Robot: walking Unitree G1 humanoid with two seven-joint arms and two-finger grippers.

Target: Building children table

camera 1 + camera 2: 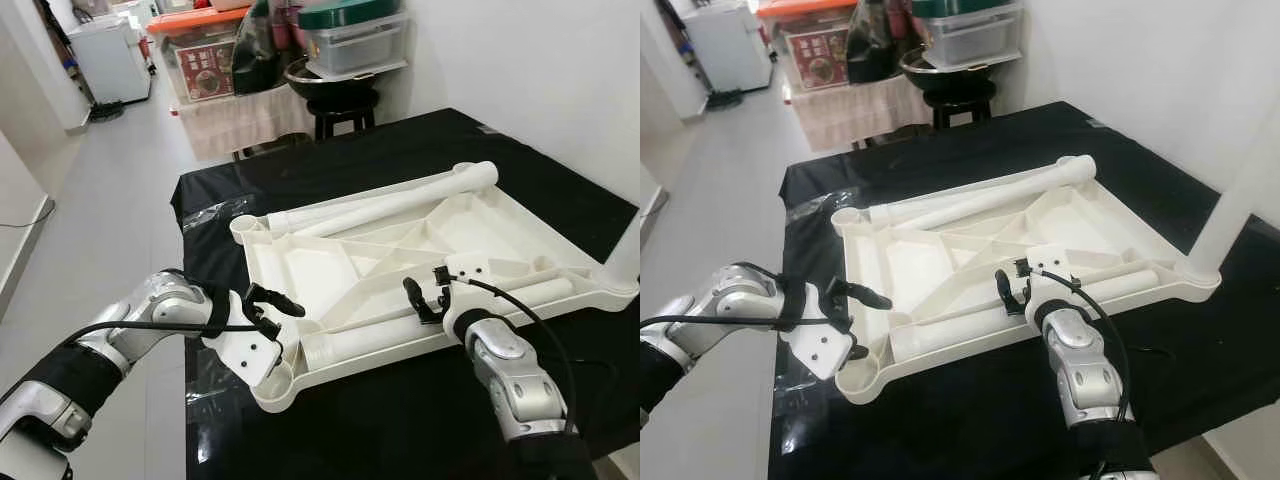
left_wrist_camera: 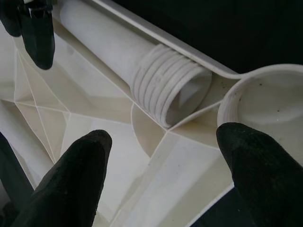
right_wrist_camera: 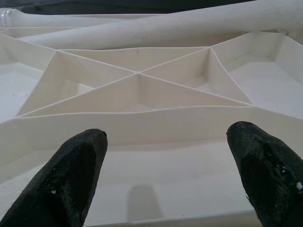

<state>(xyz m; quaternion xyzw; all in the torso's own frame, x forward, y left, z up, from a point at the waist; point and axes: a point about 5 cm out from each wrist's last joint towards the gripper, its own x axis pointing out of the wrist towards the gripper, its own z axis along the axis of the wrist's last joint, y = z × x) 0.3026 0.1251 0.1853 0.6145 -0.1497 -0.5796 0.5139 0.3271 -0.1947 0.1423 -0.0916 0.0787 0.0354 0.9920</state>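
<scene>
both jaws open over the upturned tabletop [image 1: 480, 225]: left gripper [image 1: 268, 308] shld pinch near leg [image 1: 370, 338] behind its threads, w/ right gripper [image 1: 428, 298] steadying.

Upright leg [image 1: 1225, 215] cut off above.

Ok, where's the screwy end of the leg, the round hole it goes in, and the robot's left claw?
threaded leg end [image 2: 173, 87], left wrist view, on the ridged threads.
corner socket [image 2: 265, 101], left wrist view, on its inner wall.
left gripper [image 1: 272, 312], left eye view, between its fingertips.
</scene>
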